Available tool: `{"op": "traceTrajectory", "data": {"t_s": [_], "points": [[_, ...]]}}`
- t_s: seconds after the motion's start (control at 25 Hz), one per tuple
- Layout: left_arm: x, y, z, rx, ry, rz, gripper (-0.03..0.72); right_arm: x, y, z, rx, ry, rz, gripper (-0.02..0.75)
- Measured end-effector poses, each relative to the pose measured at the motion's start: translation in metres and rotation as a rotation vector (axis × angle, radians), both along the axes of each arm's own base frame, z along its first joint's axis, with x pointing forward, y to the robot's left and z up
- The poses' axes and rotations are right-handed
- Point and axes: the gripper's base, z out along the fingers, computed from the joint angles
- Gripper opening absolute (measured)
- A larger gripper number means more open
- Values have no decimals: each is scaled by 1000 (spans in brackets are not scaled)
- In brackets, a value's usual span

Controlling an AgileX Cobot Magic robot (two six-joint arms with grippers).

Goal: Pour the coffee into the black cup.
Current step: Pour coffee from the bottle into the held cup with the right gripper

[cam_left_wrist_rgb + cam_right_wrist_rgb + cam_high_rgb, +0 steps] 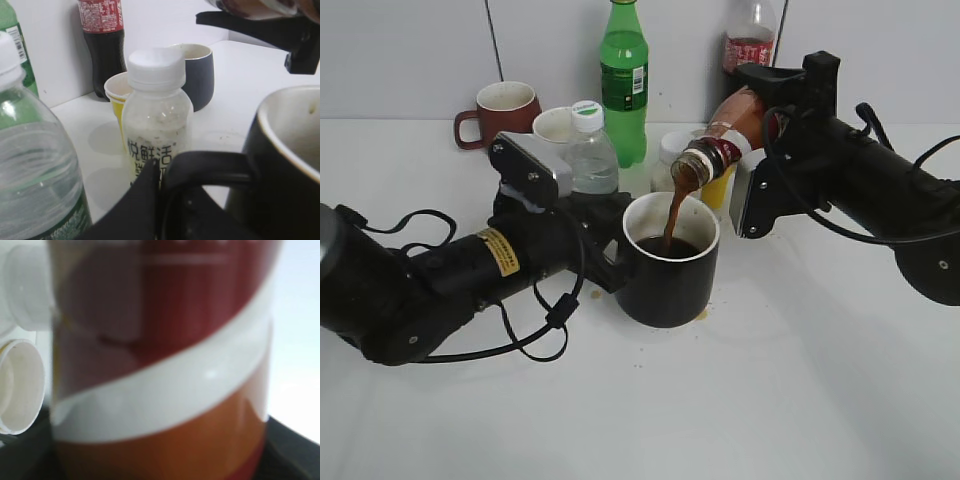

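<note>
The black cup [670, 285] stands at the table's middle with dark coffee inside. My left gripper [616, 258] is shut on its loop handle [210, 164], and the cup's rim fills the right of the left wrist view [287, 150]. My right gripper [767, 118] is shut on the brown coffee bottle [720, 140], tilted mouth-down over the cup. A brown stream [674, 215] runs from the bottle's mouth into the cup. The bottle's red and white label fills the right wrist view [160, 365].
Behind the cup stand a clear water bottle [588, 150], a small white-capped bottle [157, 115], a yellow cup [116, 89], a dark grey mug [200, 72], a green bottle [624, 75], a cola bottle [750, 35] and a dark red mug [502, 112]. Small coffee drops lie beside the cup's base.
</note>
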Motion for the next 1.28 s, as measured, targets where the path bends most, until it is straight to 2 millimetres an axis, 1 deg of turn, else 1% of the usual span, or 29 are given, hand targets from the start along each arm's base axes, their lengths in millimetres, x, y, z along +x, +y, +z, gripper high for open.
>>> {"op": "traceTrajectory", "data": {"t_s": [0.28,0.64,0.84,0.92,1.0,1.08,1.28], "points": [[0,0,0,0,0,0,41,0,0,0,3,0,1,503],[0,0,1,-8,-7,-2,41,0,0,0,120,73,8,503],[0,0,1,-8,-8,-2,41,1,-2,0,283,165,-7,503],[0,0,1,-9,-9,-2,41,2,-4,1,375,213,-23,503],[-1,1,2,-15,-13,0,41,3,-7,0,503,278,-45,503],[-1,6,3,-30,-19,18,41,2,-11,-2,620,339,-77,503],[-3,31,8,-49,4,139,41,-6,-17,-12,892,508,-115,503]]}}
